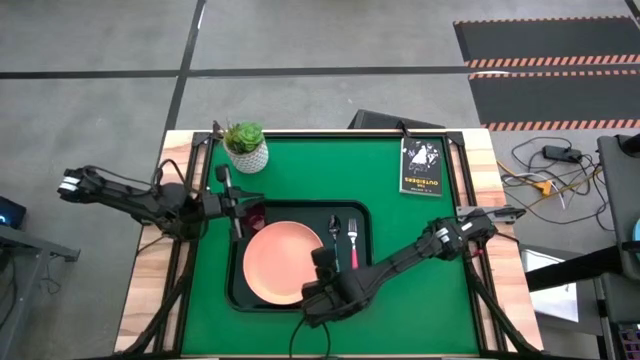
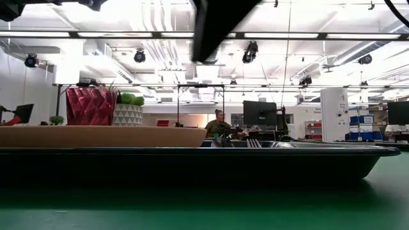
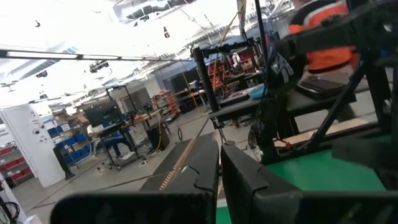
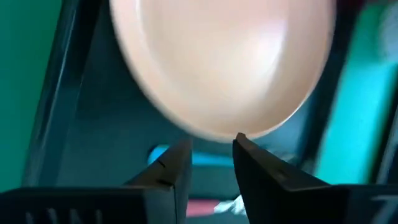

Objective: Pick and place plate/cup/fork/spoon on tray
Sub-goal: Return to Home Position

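Observation:
The salmon-pink plate (image 1: 283,263) lies flat in the dark tray (image 1: 240,295). The spoon (image 1: 335,232) and the fork (image 1: 352,238) lie side by side in the tray to the plate's right. The dark red cup (image 1: 256,214) stands upright in the tray's far left corner; it also shows behind the plate in the low view (image 2: 89,105). My right gripper (image 4: 211,146) is open and empty, just above the tray at the plate's right rim (image 4: 217,127). My left gripper (image 3: 219,180) is shut and empty beside the cup, at the tray's far left edge.
A white pot with a green plant (image 1: 246,146) stands at the table's far left. A small black book (image 1: 421,166) lies at the far right. The green mat (image 1: 420,300) is bare to the right of the tray and in front of it.

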Available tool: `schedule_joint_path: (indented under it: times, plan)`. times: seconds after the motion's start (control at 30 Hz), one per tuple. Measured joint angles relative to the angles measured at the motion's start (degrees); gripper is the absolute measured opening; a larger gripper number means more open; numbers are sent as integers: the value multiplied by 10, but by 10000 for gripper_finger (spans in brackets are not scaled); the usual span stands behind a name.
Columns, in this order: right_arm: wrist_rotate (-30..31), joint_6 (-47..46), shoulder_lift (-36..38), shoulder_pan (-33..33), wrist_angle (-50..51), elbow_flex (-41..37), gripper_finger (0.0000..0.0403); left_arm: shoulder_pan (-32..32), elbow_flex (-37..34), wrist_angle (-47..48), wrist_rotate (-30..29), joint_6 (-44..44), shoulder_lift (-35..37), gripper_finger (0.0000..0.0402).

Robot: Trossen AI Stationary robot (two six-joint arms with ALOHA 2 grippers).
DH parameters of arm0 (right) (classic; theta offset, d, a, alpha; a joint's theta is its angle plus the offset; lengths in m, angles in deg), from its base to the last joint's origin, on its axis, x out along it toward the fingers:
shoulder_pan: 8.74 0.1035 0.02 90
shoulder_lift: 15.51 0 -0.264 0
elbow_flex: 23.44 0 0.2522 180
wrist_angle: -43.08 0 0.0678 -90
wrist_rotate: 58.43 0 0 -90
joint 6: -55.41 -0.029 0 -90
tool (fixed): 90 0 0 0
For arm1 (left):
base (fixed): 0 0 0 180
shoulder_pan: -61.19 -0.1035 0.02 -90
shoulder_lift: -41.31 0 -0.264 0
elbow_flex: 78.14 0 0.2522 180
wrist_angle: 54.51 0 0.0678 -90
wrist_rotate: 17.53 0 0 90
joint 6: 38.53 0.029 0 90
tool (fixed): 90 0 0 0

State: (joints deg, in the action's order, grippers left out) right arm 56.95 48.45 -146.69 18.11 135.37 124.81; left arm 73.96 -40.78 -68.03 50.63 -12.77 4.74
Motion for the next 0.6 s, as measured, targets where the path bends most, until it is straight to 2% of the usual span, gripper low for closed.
schedule_joint_path:
  times: [0.17,0.3,0.47,0.6]
  plan:
    - [12,95,26,-15,-73,-4,85,0,0,-14,0,0,-16,0]
    - [-50,134,46,-48,-110,-27,68,0,0,-13,0,0,-23,0]
    - [-132,159,91,-93,-185,-122,51,0,0,-13,-1,1,-23,0]
    - [-153,168,150,-120,-261,-245,44,0,0,-6,-3,1,-20,0]
